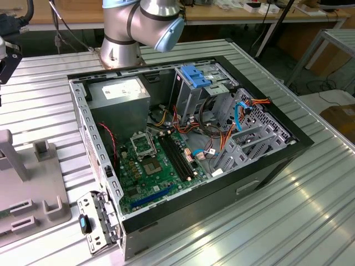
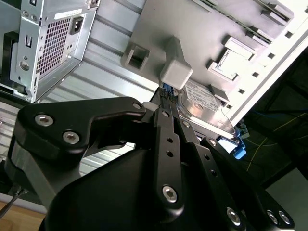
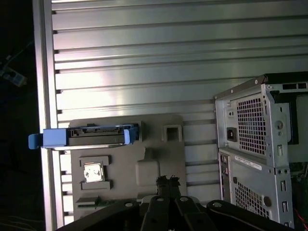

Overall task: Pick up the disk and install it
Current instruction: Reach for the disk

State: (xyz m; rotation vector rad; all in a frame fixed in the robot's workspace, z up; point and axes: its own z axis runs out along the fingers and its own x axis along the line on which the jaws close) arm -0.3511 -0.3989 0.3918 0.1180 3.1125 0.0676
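The disk (image 3: 89,136), grey metal with blue side rails, stands on edge in a slot of the grey fixture plate (image 3: 144,159) on the ribbed table. In the second wrist view the disk (image 2: 208,107) shows its labelled face, with a blue rail end at its corner. My gripper (image 3: 167,181) hovers above the fixture, apart from the disk and off to one side of it, with its black fingers close together and nothing between them. In the second wrist view, the gripper (image 2: 166,96) points toward a raised grey block of the fixture.
The open computer case (image 1: 277,166) sits mid-table, with a blue-topped drive cage (image 1: 194,77), a power-supply box (image 1: 119,93) and the motherboard (image 1: 150,166) inside. Its rear panel (image 3: 255,144) is close to the fixture. The fixture plate (image 1: 33,188) lies at the exterior view's left.
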